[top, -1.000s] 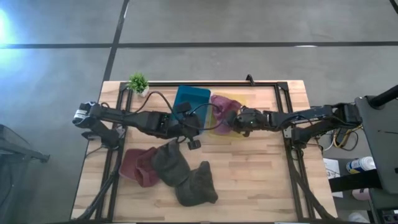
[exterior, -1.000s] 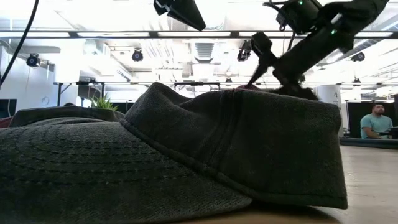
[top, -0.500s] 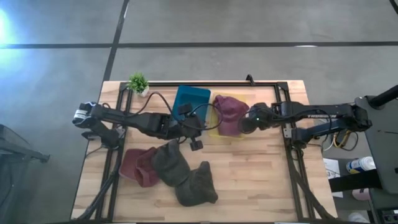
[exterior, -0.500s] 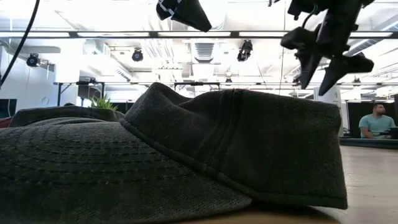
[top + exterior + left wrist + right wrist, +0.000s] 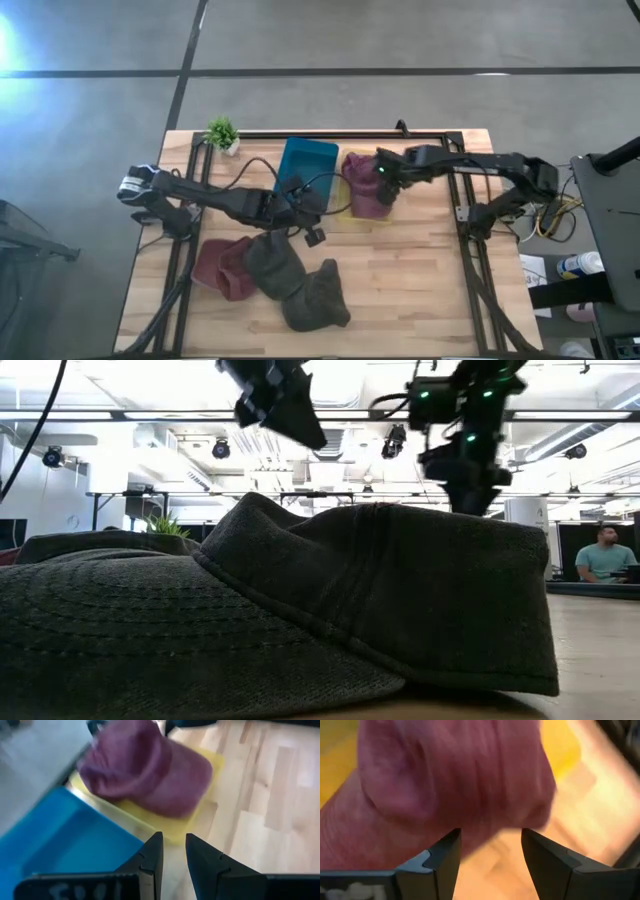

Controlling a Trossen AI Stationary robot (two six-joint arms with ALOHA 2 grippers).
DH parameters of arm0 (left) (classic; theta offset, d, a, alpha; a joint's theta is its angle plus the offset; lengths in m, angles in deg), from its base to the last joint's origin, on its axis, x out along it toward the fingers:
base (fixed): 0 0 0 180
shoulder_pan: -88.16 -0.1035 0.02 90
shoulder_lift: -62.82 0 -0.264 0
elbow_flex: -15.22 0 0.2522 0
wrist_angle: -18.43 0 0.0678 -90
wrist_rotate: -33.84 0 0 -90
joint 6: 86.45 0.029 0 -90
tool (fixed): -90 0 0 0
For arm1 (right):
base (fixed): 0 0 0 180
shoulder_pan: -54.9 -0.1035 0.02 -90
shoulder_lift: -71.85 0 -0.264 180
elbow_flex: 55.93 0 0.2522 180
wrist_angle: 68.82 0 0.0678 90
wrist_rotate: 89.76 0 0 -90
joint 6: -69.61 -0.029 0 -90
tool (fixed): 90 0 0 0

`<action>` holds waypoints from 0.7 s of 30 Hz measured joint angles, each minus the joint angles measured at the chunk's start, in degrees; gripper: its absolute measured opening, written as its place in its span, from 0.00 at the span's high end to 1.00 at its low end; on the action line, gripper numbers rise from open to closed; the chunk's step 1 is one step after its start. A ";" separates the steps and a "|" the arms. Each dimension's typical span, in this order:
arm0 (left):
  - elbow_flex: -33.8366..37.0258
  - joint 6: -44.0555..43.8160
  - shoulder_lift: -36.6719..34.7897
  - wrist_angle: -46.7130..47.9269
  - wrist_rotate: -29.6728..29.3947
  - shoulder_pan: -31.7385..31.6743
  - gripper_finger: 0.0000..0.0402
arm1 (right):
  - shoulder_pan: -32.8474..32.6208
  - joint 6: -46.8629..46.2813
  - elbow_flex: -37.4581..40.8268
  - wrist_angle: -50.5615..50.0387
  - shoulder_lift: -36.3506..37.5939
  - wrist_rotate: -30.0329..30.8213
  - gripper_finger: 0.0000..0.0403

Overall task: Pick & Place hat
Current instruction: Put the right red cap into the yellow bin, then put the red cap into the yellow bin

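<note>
A maroon hat (image 5: 366, 183) lies on a yellow tray (image 5: 348, 210) beside a blue bin (image 5: 308, 163) at the table's far middle. My right gripper (image 5: 386, 186) hovers open over that hat (image 5: 445, 780), pointing down, fingers clear of it. My left gripper (image 5: 306, 207) hangs above the table near the bin's near edge, its fingers (image 5: 150, 860) a narrow gap apart with nothing between them; its wrist view shows the hat (image 5: 150, 775) ahead. Another maroon hat (image 5: 222, 268) and two dark grey hats (image 5: 275, 262) (image 5: 318, 298) lie on the table near the front.
A small potted plant (image 5: 222, 132) stands at the far left corner. A black frame rail (image 5: 330, 134) runs along the far edge. The dark grey hats (image 5: 400, 600) fill the low view. Bare wood lies at the near right (image 5: 420, 290).
My right gripper has drawn back from the maroon hat, rolled and tipped until it points down, and now hangs over the hat; its arm has swung toward the far edge. The hat has spread out on the yellow tray. My left gripper has sunk a little.
</note>
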 joint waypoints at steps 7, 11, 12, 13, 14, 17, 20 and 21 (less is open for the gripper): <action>3.60 -4.83 -0.01 -2.25 1.11 2.10 0.81 | 1.26 9.13 -6.87 2.25 -11.62 -5.05 0.50; 3.92 -5.02 -0.04 -3.97 0.97 2.95 0.81 | 0.32 12.48 -9.42 6.56 -16.61 -8.40 0.50; 3.95 -5.02 -0.04 -3.97 0.79 3.07 0.81 | -0.07 13.44 -10.28 6.78 -17.24 -8.42 0.50; 3.95 -5.02 -0.04 -4.02 0.61 3.15 0.81 | -0.40 14.53 -11.33 6.21 -17.71 -8.18 0.50; 3.95 -4.99 -0.04 -4.11 0.43 3.20 0.81 | -0.72 15.53 -12.34 5.05 -18.00 -7.56 0.50; 3.92 -4.96 -0.04 -4.23 0.35 3.20 0.81 | -1.03 18.00 -14.25 -0.36 -18.04 -5.64 0.50; 3.91 -3.85 -0.04 -4.49 0.28 3.18 0.81 | -1.11 19.71 -14.86 -4.92 -17.40 -5.00 0.50; 3.90 -3.12 -0.04 -4.50 0.23 3.18 0.81 | -1.21 20.10 -14.91 -6.06 -16.77 -4.96 0.50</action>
